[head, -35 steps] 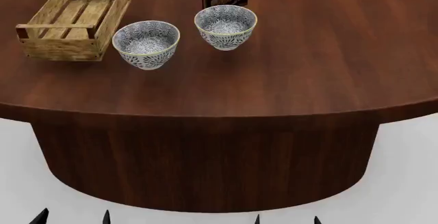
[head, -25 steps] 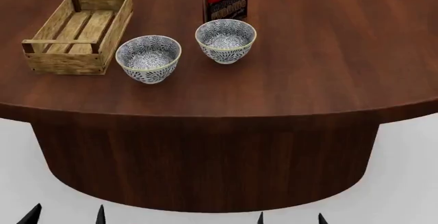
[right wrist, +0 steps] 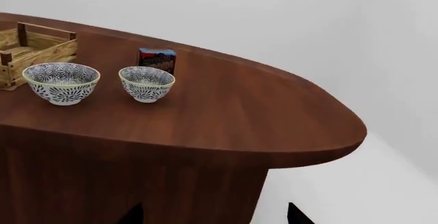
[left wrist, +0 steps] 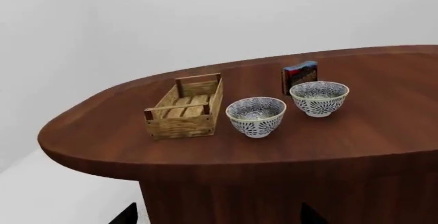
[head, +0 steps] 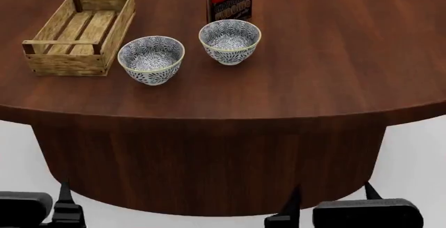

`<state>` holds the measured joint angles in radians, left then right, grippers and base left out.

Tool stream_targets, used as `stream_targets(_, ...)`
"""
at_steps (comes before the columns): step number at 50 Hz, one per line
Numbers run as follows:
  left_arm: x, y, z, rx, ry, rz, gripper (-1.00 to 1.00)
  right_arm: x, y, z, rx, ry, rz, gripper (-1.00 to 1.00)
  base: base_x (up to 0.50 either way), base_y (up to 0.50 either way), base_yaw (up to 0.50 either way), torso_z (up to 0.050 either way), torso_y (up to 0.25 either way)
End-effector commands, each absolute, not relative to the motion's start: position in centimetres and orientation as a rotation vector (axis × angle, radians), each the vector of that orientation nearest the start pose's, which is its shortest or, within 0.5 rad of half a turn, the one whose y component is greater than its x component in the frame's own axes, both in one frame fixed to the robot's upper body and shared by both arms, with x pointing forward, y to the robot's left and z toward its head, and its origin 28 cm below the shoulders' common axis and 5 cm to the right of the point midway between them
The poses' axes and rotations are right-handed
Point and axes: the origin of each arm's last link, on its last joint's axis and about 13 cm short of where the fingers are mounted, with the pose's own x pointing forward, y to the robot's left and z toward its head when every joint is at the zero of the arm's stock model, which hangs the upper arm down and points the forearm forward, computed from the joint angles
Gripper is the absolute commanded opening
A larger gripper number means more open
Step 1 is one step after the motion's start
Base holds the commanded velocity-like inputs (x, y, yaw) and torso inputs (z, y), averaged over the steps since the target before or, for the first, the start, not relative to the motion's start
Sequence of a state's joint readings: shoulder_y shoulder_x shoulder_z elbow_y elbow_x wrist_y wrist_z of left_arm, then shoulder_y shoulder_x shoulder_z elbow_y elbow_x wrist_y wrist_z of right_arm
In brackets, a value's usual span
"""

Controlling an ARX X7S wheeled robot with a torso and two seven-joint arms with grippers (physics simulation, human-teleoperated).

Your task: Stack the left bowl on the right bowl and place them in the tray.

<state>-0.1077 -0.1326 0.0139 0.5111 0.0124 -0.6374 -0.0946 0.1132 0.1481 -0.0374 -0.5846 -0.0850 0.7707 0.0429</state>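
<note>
Two blue-and-white patterned bowls stand upright on the dark wood table [head: 314, 76]. The left bowl [head: 151, 59] is beside the tray [head: 68, 64], a light-wood slatted crate at the far left, which is empty. The right bowl [head: 230, 41] stands apart from it, a little farther back. Both also show in the left wrist view, left bowl [left wrist: 256, 117] and right bowl [left wrist: 319, 99], with the tray [left wrist: 181, 125]. My left gripper [head: 31, 196] and right gripper [head: 331, 191] are low in front of the table, below its top, both open and empty.
A chocolate pudding box [head: 230, 2] stands upright just behind the right bowl. The table's curved front edge and its wide pedestal [head: 209, 165] lie between my grippers and the bowls. The table's right half [right wrist: 274, 111] is bare wood.
The head view tilted so the table things sit lower in the picture, then held still. Both grippers have risen higher into the bottom of the view.
</note>
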Motion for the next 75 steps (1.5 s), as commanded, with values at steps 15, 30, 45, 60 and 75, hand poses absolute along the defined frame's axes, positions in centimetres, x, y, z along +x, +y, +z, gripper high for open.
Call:
stream_targets(15,21.1,23.7,13.0,0.185,-0.039,0.139,1.0,19.5,-12.5,15.9,-0.272,-0.003,-0.162,1.0,0.0,0.13,0.0,0.0,0.0)
stream_targets(30,20.9,23.6,13.2,0.182,-0.049,0.127,1.0,19.4,-12.1,15.7,-0.24,-0.017,-0.136,1.0,0.01,0.5,0.0,0.0,0.0)
stream_targets(45,20.8,23.4,13.2,0.195,-0.057,0.123,1.0,19.3,-12.0,15.3,-0.237,0.011,-0.132,1.0,0.09,0.5,0.0,0.0,0.0)
stream_targets(60,20.7,23.4,13.2,0.196,-0.061,0.123,1.0,19.3,-11.6,15.4,-0.211,-0.002,-0.128,1.0,0.04,0.11,0.0,0.0,0.0)
stream_targets(75,20.6,23.4,13.4,0.194,-0.065,0.121,1.0,19.5,-11.5,15.7,-0.198,0.007,-0.096,1.0,0.43,0.0,0.0,0.0,0.0)
